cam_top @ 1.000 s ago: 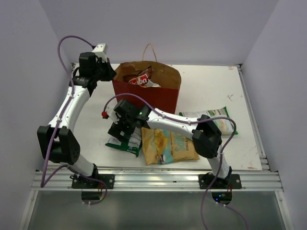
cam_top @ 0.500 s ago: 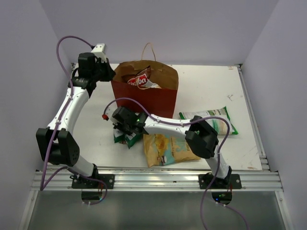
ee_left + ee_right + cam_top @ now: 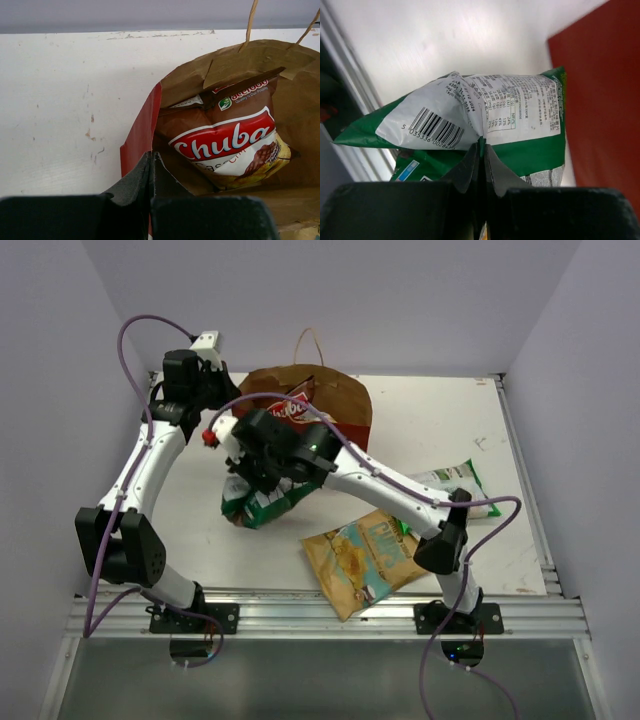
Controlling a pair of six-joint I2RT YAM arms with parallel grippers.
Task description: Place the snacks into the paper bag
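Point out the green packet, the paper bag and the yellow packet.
green packet (image 3: pixel 520 107), right wrist view, white nutrition panel
paper bag (image 3: pixel 350 400), top external view, brown inner wall
yellow packet (image 3: pixel 365 555), top external view, its middle

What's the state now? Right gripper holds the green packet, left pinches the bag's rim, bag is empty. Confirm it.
Not empty. The left wrist view shows a Chuba packet already inside the bag. The rest stands: the right gripper holds the green packet, and the left gripper pinches the bag's rim.
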